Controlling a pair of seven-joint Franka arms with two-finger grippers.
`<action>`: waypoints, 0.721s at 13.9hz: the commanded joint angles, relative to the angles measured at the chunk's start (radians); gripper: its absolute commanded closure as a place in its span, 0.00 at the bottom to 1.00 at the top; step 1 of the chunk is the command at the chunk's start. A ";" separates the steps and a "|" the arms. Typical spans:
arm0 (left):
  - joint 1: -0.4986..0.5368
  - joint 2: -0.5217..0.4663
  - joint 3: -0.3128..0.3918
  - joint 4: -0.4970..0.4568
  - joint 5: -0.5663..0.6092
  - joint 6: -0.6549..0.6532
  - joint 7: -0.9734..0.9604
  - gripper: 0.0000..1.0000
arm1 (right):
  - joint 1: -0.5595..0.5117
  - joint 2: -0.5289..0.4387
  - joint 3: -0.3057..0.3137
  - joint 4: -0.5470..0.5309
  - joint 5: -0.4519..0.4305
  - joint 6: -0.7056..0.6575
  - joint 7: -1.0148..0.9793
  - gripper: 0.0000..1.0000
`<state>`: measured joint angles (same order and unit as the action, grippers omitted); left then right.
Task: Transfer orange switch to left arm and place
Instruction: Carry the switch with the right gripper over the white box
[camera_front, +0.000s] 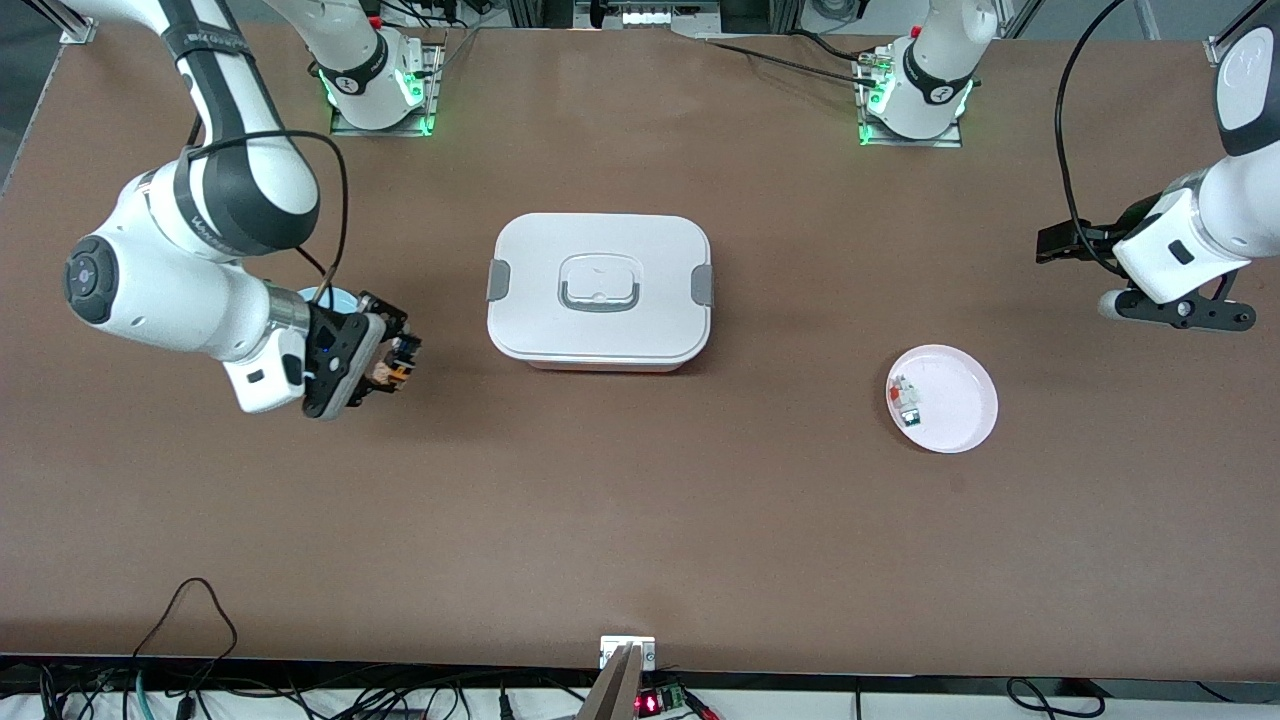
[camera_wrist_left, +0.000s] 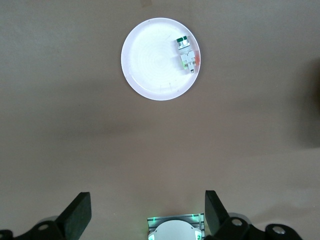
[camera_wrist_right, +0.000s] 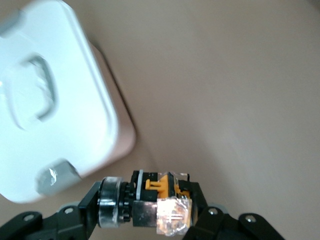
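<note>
Two arms, one brown table w/ a matte, slightly fuzzy-looking top (camera_front: 640, 520). Right gripper (camera_front: 392, 368) is up in the air over bare table toward the right arm's end, fingers pinched tight on the orange switch (camera_front: 399, 366). The switch is a stubby little cylinder: black ribbed body, a bright orange plastic band in the middle, a glossy black ring at one end and a clear-ish tan block at the other that catches the light. In the right wrist view the switch (camera_wrist_right: 155, 202) lies crosswise between the black fingers (camera_wrist_right: 90, 205), tan end to the right.

Just under that wrist a bit of a pale blue round plate (camera_front: 325, 298) peeks out, mostly hidden by the arm.

The box (camera_front: 600, 290) sits mid-table, well apart from the switch. Smooth white plastic, rounded-rectangle shape, grey clips on the two short sides, a recessed grey-edged handle in the lid. Base looks faintly pinkish.

Left gripper (camera_front: 1165, 300) waits up over the left arm's end of the table, fingers (camera_wrist_left: 77, 215) spread wide, nothing between them. Left wrist view looks down on a white round plate (camera_front: 965, 400), glossy w/ faint rings, holding small green-and-white and red-and-white parts (camera_front: 905, 400) near its rim. That plate is nearer the front cam than the box.
</note>
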<state>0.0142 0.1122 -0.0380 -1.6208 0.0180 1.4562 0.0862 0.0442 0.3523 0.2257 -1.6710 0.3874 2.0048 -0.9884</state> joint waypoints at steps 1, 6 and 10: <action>0.001 -0.003 0.000 0.015 -0.004 -0.019 -0.005 0.00 | 0.055 -0.007 0.000 0.053 0.108 -0.020 -0.052 0.96; 0.003 -0.005 0.001 0.016 -0.013 -0.022 0.006 0.00 | 0.149 -0.009 0.001 0.060 0.362 -0.012 -0.102 0.97; 0.047 -0.008 0.006 0.041 -0.197 -0.079 0.041 0.00 | 0.245 0.000 0.001 0.148 0.450 0.024 -0.104 0.98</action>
<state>0.0218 0.1111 -0.0377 -1.6130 -0.0654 1.4134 0.0956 0.2397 0.3458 0.2352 -1.5844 0.7880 2.0136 -1.0795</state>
